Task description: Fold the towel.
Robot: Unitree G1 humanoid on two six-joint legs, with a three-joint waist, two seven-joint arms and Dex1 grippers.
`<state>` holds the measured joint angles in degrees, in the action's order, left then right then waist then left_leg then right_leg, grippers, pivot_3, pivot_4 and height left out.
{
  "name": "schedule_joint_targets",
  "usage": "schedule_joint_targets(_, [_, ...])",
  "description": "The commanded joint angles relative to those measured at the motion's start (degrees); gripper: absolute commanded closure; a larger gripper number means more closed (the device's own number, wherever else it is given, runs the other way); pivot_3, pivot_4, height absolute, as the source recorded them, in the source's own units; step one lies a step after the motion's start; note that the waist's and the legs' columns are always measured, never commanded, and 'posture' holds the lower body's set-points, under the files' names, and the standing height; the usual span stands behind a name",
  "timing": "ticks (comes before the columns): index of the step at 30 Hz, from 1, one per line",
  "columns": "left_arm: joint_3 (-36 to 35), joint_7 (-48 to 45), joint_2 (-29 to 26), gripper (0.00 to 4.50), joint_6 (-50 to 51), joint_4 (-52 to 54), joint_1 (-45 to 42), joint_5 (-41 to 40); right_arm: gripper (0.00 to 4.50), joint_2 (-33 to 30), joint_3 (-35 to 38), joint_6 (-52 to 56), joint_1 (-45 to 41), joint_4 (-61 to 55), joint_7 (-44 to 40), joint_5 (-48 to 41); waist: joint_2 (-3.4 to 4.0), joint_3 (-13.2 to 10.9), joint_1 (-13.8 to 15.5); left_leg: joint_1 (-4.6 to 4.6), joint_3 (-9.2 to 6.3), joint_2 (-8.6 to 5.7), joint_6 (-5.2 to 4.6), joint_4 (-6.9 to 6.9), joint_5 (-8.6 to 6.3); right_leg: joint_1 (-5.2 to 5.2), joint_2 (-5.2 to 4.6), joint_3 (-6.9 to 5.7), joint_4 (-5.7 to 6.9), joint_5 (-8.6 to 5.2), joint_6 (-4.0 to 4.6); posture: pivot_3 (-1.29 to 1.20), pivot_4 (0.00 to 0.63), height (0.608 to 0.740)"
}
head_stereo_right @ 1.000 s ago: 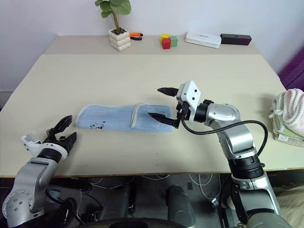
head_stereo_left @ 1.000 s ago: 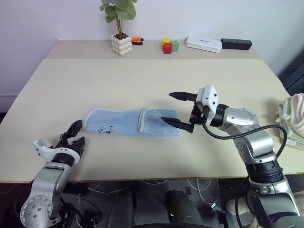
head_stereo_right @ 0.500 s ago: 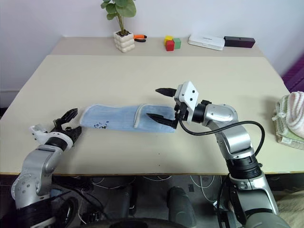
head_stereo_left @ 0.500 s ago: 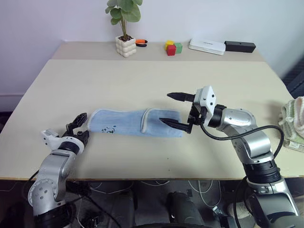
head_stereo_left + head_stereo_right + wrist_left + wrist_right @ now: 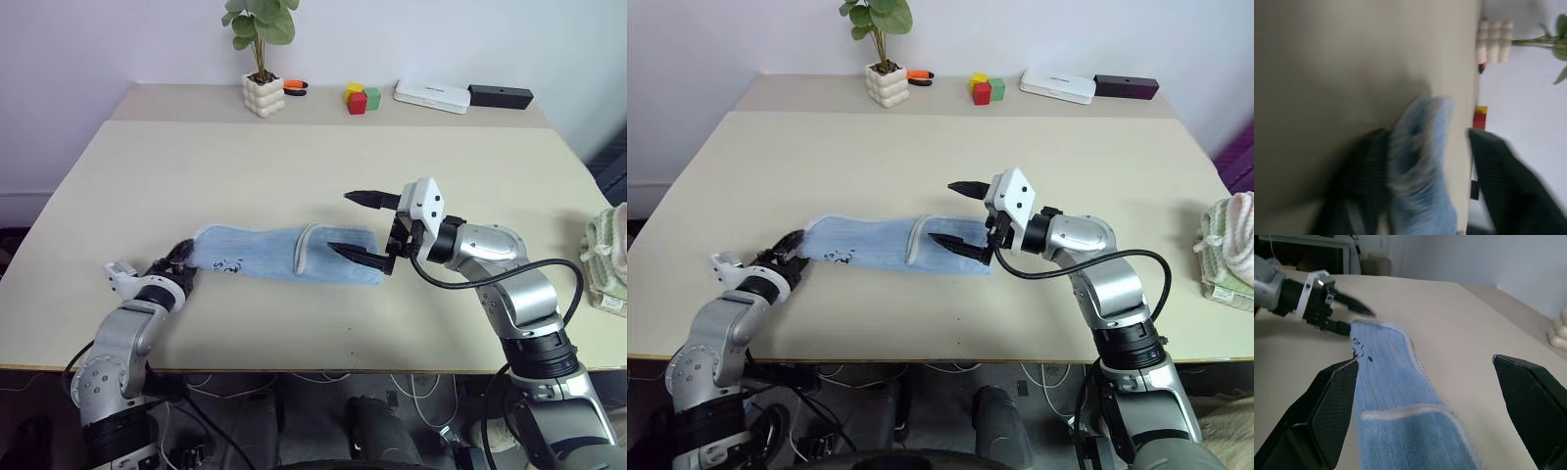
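The light blue towel (image 5: 265, 253) lies lengthwise on the cream table (image 5: 294, 157), its right part folded over with a pale hem (image 5: 302, 250) across it. A small dark mark (image 5: 223, 264) sits near its left end. My left gripper (image 5: 179, 257) is at that left end, low on the table, its jaws narrowed around the edge of the cloth. In the left wrist view the towel (image 5: 1418, 161) lies between the two fingers. My right gripper (image 5: 341, 222) hangs wide open well above the towel's right end, holding nothing.
A potted plant (image 5: 263, 95), coloured blocks (image 5: 358, 98), a white box (image 5: 432, 95) and a black box (image 5: 500, 96) line the far edge. A folded cream and green towel stack (image 5: 609, 250) sits at the right edge.
My left gripper has moved forward to the towel's left end, and its jaws have gone from wide open to narrowed around the cloth. The right arm has stayed still.
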<state>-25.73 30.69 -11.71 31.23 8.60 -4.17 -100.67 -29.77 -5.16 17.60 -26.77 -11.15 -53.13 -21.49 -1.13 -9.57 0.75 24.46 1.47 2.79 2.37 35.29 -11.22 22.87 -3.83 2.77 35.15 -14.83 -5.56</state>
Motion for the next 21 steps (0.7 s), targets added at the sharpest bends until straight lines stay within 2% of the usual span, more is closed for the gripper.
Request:
schedule_joint_targets(1, [1.75,2.42,0.82,4.08,1.14,1.07,0.89,-0.37,0.00,0.08,0.90,-0.81,-0.45,-2.09,0.24,-0.55,0.01,0.00,-0.07,0.00,0.00,0.00,0.00,-0.02,0.00,0.00,0.00,0.00,0.00,0.00,0.00,0.00,0.150,0.740])
schedule_joint_targets(2, [1.69,2.77,1.03,4.47,0.87,1.55,0.88,-0.32,0.00,0.10,0.85,-0.85,-0.49,-2.06,0.21,-0.52,0.01,0.01,-0.09,-0.01,0.01,0.00,0.00,-0.03,0.00,0.00,0.00,0.00,-0.01,0.00,0.00,0.00,0.150,0.740])
schedule_joint_targets(8, [1.38,4.26,1.54,4.47,-0.06,4.96,0.75,0.03,0.00,0.21,0.69,-0.88,-0.78,-1.81,0.08,-0.51,0.00,0.00,-0.12,0.00,0.02,0.00,0.00,-0.07,0.00,0.03,0.01,0.01,-0.06,0.00,0.00,0.00,0.150,0.740])
schedule_joint_targets(17, [5.44,-6.49,-4.28,4.47,2.39,12.16,-4.02,7.69,0.00,-0.05,1.02,-1.70,-0.58,0.24,0.30,0.58,-0.13,-0.08,-0.09,0.27,0.02,0.02,0.00,-0.09,0.00,0.31,0.05,0.00,-0.06,0.00,0.00,0.00,0.150,0.740])
schedule_joint_targets(21, [8.97,-10.98,-6.80,4.47,4.43,13.21,-6.94,11.62,0.00,-3.89,3.59,-1.89,0.14,2.80,-3.09,-0.42,-0.13,-0.08,-0.12,0.35,0.06,0.01,0.00,-0.11,0.00,0.39,0.06,0.02,-0.07,0.00,0.00,0.00,0.150,0.740])
